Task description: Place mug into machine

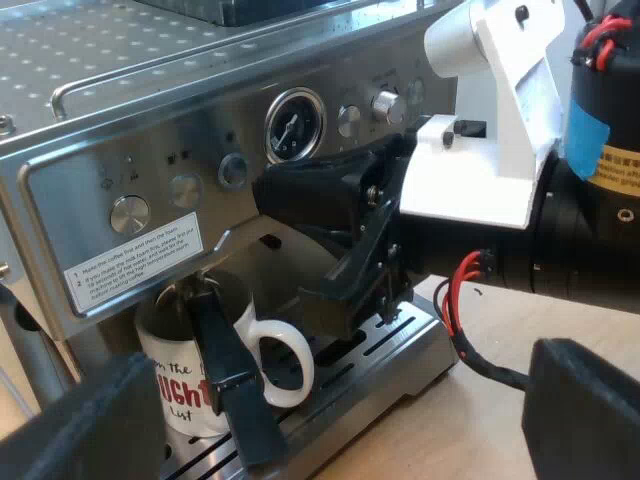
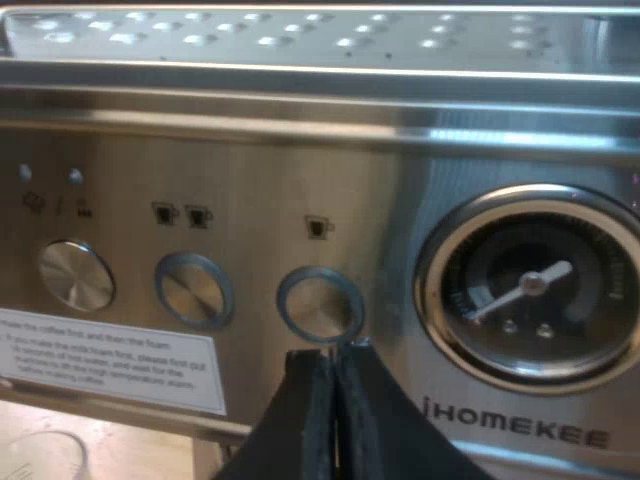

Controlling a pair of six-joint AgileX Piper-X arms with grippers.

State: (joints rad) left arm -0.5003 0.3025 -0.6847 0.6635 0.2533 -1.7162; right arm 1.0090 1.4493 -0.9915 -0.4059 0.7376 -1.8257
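white ceramic mug with red lettering (image 1: pixel 175 385) on drip tray (image 1: pixel 410 338) of steel espresso machine (image 1: pixel 200 130), under brew head. left gripper (image 1: pixel 340 415) released, empty. right gripper (image 2: pixel 335 365) clenched at round steel button (image 2: pixel 318 303). risk: narrow tips may skid off button.

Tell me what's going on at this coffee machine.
The mug already stands on the drip tray of the espresso machine, under its front. The right tool is shut, with its tip right at a round button next to the pressure gauge. The left tool hangs open near the mug and holds nothing.
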